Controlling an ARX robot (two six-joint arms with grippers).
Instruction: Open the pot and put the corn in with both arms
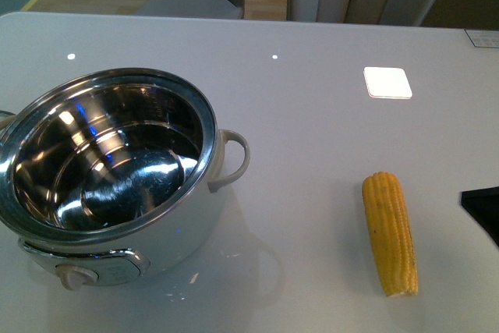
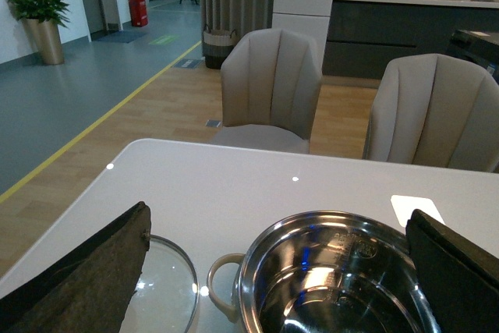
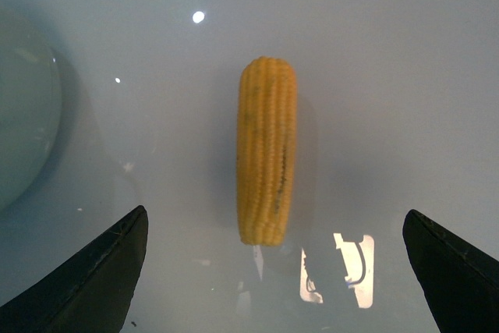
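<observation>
The pot (image 1: 187, 232) stands open at the front left of the table, white outside, with a shiny steel inside that holds nothing. The corn (image 1: 390, 232) lies on the table to its right, well apart. My left gripper (image 2: 278, 212) is open and empty short of the pot's near side (image 2: 333, 215). My right gripper (image 3: 276, 212) is open and empty over the corn (image 3: 267, 150), its fingers (image 3: 93, 278) wide to either side of the cob's near end. A black part of the right gripper (image 1: 483, 210) shows at the front view's right edge.
A glass lid (image 2: 164, 286) lies flat on the table beside the pot's handle (image 2: 222, 286). A white square (image 1: 387, 82) lies on the table behind the corn. Chairs (image 2: 269, 87) stand beyond the far table edge.
</observation>
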